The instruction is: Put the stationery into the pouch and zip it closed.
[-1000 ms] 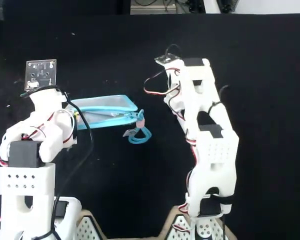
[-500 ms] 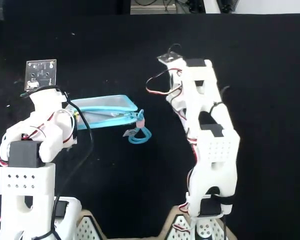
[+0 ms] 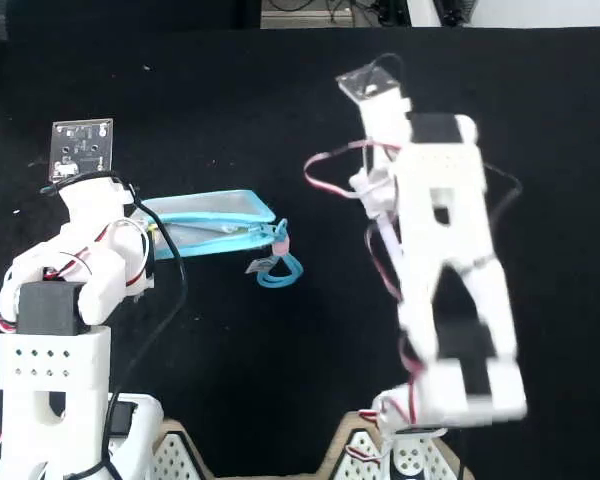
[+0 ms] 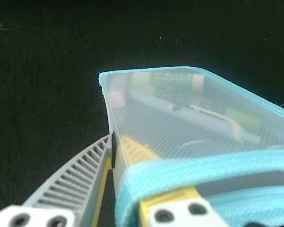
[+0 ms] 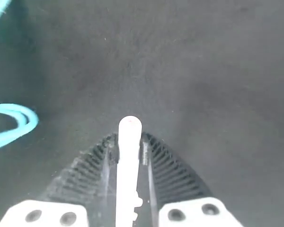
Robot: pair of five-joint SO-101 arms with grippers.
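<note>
Risked dropping the slim white plastic stick, clamped crosswise between the pressed-in ribbed fingers of the right gripper above the black-covered table: narrow hold on a smooth round body, easily twisted loose in transit. Risked also jamming it against the mouth of the translucent ribbed pouch with its light-blue zip, since could not tell from above whether that zip stood open. Found the pouch held up over the table's left half, well in from every edge, one short end pinched by the left gripper; long axis ran roughly from left edge toward right edge, with the blue cord loop at the end nearer the right arm. Found the stick roughly level, long axis crosswise to the fingers.
</note>
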